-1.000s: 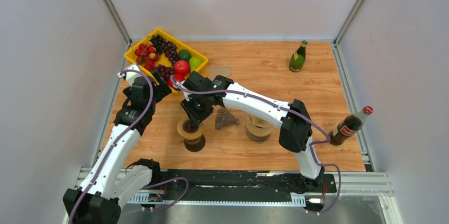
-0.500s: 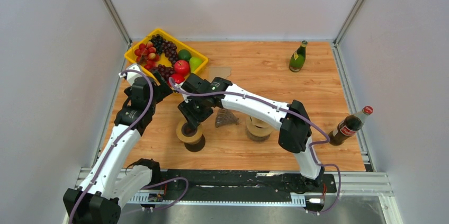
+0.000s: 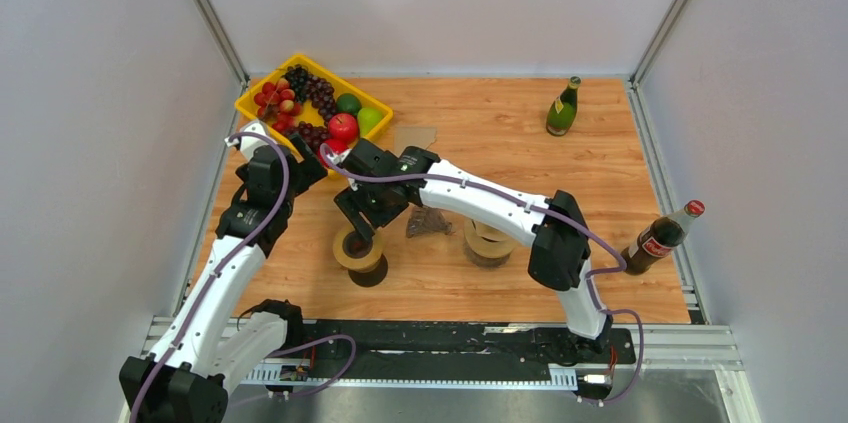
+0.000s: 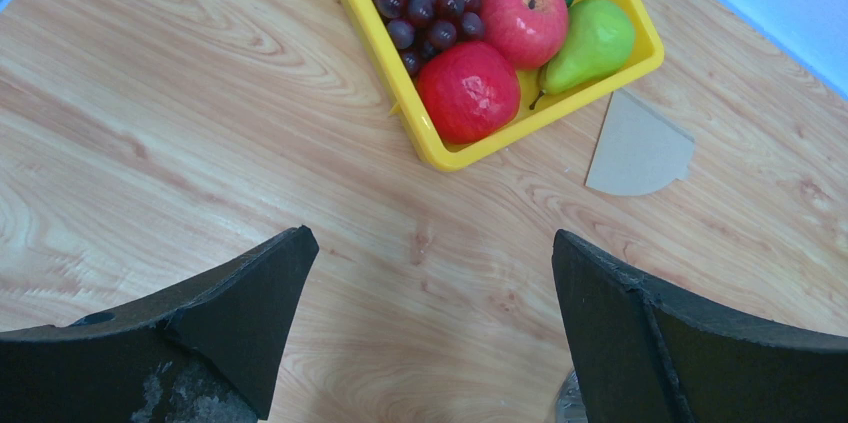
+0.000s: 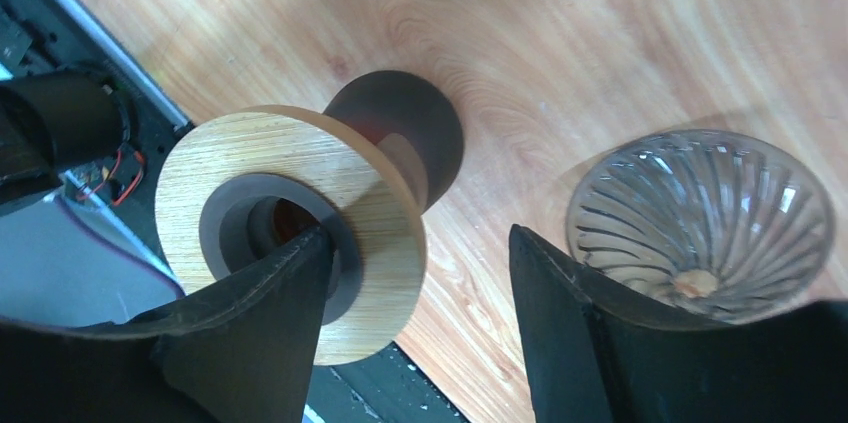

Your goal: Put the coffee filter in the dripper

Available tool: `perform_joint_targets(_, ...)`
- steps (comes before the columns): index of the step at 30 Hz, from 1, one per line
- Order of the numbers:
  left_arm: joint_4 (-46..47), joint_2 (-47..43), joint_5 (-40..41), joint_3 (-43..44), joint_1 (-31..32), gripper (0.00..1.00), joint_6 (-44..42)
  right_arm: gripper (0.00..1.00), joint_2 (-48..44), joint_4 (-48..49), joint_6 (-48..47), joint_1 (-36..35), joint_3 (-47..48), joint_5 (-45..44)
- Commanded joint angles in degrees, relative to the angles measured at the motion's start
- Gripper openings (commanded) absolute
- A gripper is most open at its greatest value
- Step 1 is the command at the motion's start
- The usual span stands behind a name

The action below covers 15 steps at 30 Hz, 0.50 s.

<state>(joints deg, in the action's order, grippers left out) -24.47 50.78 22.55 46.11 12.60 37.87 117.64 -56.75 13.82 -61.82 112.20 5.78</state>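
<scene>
Got the right gripper [image 5: 415, 243] hanging wide open and empty right above the wooden stand [image 5: 290, 233], close to the near edge of the table. Can spot the glass dripper [image 5: 700, 223] just right of that stand. Found the coffee filter [image 4: 638, 148] lying flat further back, just beside the right corner of the yellow fruit tray [image 4: 362, 43]. Also got the left gripper [image 4: 430, 283] spread open with nothing in it, hovering near that tray. Guessing at the very start here, filter not picked up yet. Next up: pinching flat paper off the wood, tricky with no lip to grab. Seeing open wood right of the filter; would watch the tray wall though
</scene>
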Motion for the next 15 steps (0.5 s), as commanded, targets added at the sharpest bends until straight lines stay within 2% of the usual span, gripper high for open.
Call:
perform_joint_targets(1,1.7,-1.5,-0.4,-0.3,-0.2,1.0,0.4,0.69,-7.0,1.2,2.9,0.4,1.7,-8.7)
perform_joint_targets(6,1.8,-1.3,-0.7,-0.4,-0.2,1.0,0.4,0.76,-11.9,4.5,6.8,3.7,-3.6,-13.9)
perform_joint_targets(10,1.9,-1.2,-1.0,-0.3,-0.2,1.0,0.3,0.81,-13.8,4.6,12.7,6.0,-8.3,-21.9)
perform_joint_targets(15,2.1,-0.9,-1.3,-0.2,-0.2,1.0,0.2,0.83,-11.7,4.4,14.5,7.7,-10.7,-22.1)
